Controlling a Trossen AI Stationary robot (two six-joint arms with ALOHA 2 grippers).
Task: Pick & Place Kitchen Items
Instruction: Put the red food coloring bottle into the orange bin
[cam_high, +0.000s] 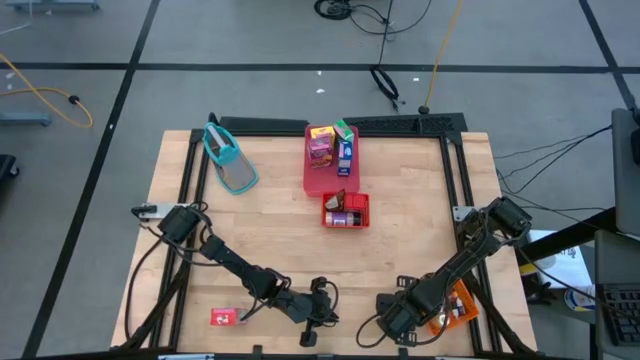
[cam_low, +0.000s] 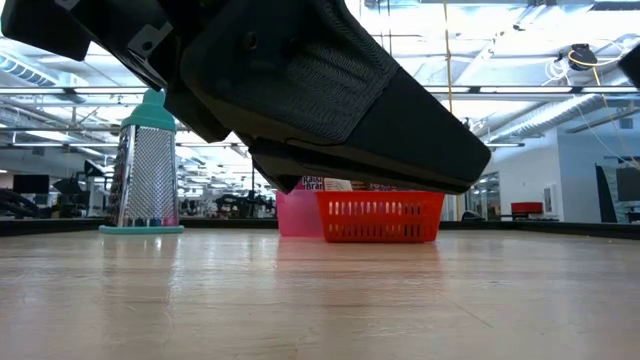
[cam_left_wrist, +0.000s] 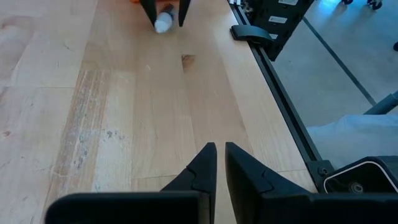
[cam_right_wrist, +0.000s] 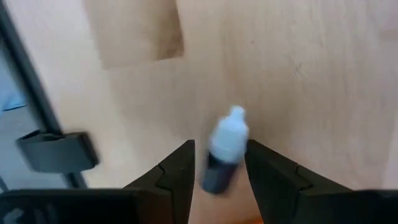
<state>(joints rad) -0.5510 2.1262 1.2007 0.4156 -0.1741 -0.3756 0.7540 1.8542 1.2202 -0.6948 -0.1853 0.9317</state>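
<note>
My right gripper (cam_right_wrist: 217, 163) stands near the table's front edge, right of centre (cam_high: 395, 320), pointing steeply down and part open around a small bottle (cam_right_wrist: 224, 149) with a dark body and a white cap. The left wrist view shows the same bottle (cam_left_wrist: 163, 23) between those fingers, cap to the side, on the wood. My left gripper (cam_left_wrist: 221, 163) waits shut and holding nothing, low over the table to the left of it (cam_high: 330, 300). Other kitchen items, small cartons (cam_high: 322, 145), stand on a pink tray (cam_high: 312, 180); more lie in a red basket (cam_high: 345, 211). My right gripper has the bottle's dark body (cam_right_wrist: 214, 174) between its two part-open fingers, coming from above and slanting steeply down. The bottle lies on the wood between the fingers, and its white cap end (cam_right_wrist: 231, 127) sticks out sideways beyond them. Whether the cap touches the wood I cannot tell.
A teal-handled grater (cam_high: 230, 160) lies at the back left. An orange bin (cam_high: 455, 305) sits just right of my right arm. A small red packet (cam_high: 225, 317) lies at the front left. A black rail (cam_left_wrist: 280, 93) runs along the table's edge.
</note>
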